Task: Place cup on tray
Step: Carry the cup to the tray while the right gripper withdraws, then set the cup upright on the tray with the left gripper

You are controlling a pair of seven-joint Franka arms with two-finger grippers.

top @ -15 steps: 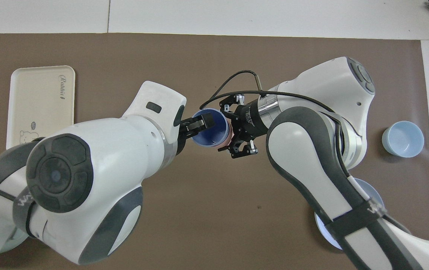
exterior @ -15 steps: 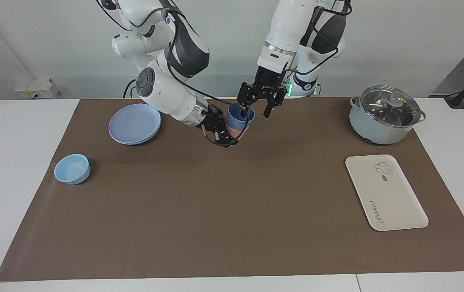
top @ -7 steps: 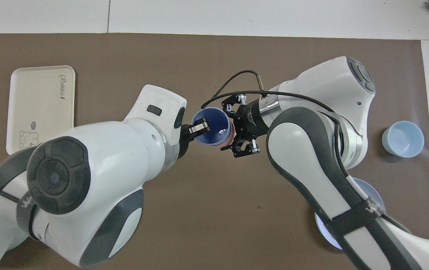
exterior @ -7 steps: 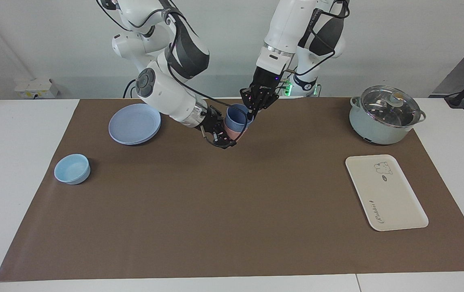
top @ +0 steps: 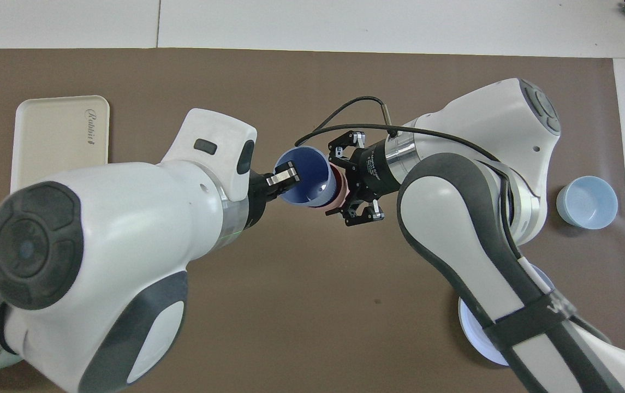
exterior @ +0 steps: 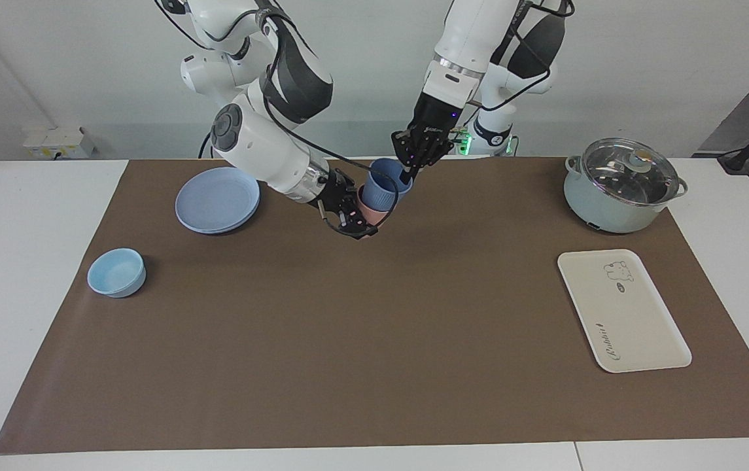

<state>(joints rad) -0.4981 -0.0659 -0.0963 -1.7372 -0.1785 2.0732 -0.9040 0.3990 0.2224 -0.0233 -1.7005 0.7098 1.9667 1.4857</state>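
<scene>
The periwinkle-blue cup (exterior: 384, 184) (top: 307, 183) sits nested in a salmon-pink cup (exterior: 367, 207) (top: 340, 195), both tilted and held in the air over the mat between the round plate and the pot. My left gripper (exterior: 405, 174) (top: 286, 178) is shut on the blue cup's rim, one finger inside it. My right gripper (exterior: 362, 217) (top: 346, 185) is shut on the pink cup's body from the side. The cream tray (exterior: 623, 314) (top: 58, 136) lies flat toward the left arm's end of the table, with nothing on it.
A pale green pot with a glass lid (exterior: 619, 186) stands nearer to the robots than the tray. A round blue plate (exterior: 217, 199) and a low light-blue bowl (exterior: 117, 271) (top: 587, 201) lie toward the right arm's end. The arms hide much of the mat from overhead.
My left gripper went from open to shut on the blue cup's rim. Both hands stayed at about the same height, and the blue cup shows a little more above the pink one.
</scene>
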